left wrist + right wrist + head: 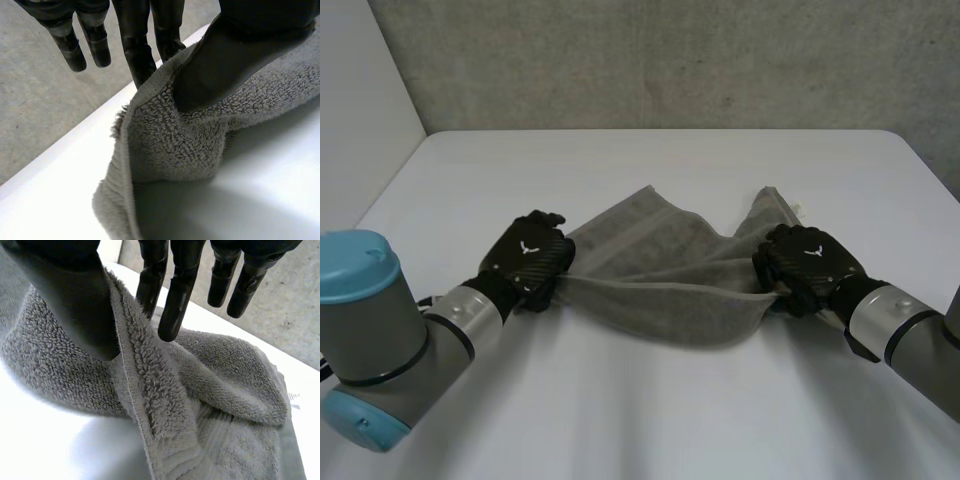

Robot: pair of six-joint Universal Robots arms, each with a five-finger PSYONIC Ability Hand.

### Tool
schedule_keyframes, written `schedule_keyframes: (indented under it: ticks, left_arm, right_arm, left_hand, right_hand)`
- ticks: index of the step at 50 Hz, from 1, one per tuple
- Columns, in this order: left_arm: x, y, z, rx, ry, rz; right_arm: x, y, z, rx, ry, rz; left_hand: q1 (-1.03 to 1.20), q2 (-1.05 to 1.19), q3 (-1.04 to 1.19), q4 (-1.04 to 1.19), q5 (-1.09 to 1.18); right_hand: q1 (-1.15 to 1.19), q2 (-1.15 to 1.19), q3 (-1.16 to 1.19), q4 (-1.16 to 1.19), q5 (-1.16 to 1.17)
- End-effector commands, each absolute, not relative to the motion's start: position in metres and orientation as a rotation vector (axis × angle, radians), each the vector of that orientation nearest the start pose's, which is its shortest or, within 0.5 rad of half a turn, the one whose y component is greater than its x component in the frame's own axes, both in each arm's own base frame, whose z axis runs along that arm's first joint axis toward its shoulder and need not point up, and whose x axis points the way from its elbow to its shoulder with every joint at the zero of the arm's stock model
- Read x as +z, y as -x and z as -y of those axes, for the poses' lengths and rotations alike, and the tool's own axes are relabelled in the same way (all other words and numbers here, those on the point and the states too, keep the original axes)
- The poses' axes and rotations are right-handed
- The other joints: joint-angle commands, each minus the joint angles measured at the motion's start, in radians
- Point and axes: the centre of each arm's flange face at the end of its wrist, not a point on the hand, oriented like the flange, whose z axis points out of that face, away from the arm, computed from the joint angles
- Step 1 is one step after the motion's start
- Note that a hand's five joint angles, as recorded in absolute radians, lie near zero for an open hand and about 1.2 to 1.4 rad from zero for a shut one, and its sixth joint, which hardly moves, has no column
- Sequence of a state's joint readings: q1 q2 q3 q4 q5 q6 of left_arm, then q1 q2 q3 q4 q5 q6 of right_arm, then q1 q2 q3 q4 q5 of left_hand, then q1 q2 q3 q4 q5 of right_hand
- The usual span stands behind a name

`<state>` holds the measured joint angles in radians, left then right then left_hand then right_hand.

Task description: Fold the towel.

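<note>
Left arm [370, 335]; towel [660, 275] lengthwise left-to-right

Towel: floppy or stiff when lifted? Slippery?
Likely floppy: the towel sags and creases between the left hand and right hand. Probably grippy: coarse looped pile shows where both hands pinch its edge. Seems thick, so it may drag.

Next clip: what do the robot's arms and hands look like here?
The left hand and right hand are black, each with a small white emblem on its back and a silver wrist cuff. The left arm is grey with light-blue caps; the right arm is grey.
</note>
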<state>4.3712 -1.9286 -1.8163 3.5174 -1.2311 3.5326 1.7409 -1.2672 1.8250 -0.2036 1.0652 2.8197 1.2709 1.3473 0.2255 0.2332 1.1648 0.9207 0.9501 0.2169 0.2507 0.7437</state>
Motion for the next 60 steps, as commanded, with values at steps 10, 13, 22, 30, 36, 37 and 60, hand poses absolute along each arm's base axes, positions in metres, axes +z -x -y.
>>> schedule_keyframes:
  ticks: [10,13,22,30,36,37,60]
  left_arm:
    - [0.167,0.251,0.251,-2.07,-1.224,-2.353]
    - [0.166,0.251,0.249,-2.063,-1.229,-2.359]
    - [0.165,0.249,0.248,-2.045,-1.226,-2.376]
    - [0.205,0.238,0.245,-2.102,-1.165,-2.323]
    - [0.258,0.228,0.232,-2.259,-1.085,-2.191]
    - [0.258,0.228,0.232,-2.259,-1.085,-2.191]
    - [0.221,0.232,0.322,-2.182,-0.951,-2.351]
  right_arm:
    - [0.157,-0.184,0.273,-1.593,0.82,-2.356]
    - [0.156,-0.182,0.269,-1.584,0.816,-2.372]
    - [0.152,-0.174,0.27,-1.579,0.827,-2.394]
    - [0.214,-0.176,0.272,-1.797,0.913,-2.225]
    - [0.281,-0.174,0.262,-1.973,0.897,-2.065]
    - [0.281,-0.174,0.262,-1.973,0.897,-2.065]
    - [0.265,-0.212,0.336,-1.939,0.985,-1.958]
  left_hand:
    - [0.125,0.049,-0.051,-0.059,0.057]
    - [0.125,0.049,-0.051,-0.059,0.057]
    - [0.125,0.049,-0.051,-0.059,0.057]
    - [0.125,0.049,-0.051,-0.059,0.057]
    - [0.125,0.049,-0.051,-0.059,0.057]
    - [0.125,0.049,-0.051,-0.059,0.057]
    - [0.125,0.049,-0.051,-0.059,0.057]
  right_hand:
    - [-0.022,-0.052,-0.042,-0.076,-0.02]
    - [-0.025,-0.055,-0.042,-0.076,-0.023]
    - [0.474,0.444,-0.042,-0.076,0.476]
    - [0.476,0.446,-0.042,-0.076,0.478]
    - [0.476,0.446,-0.042,-0.076,0.478]
    - [0.476,0.446,-0.042,-0.076,0.478]
    - [0.476,0.446,-0.042,-0.076,0.478]
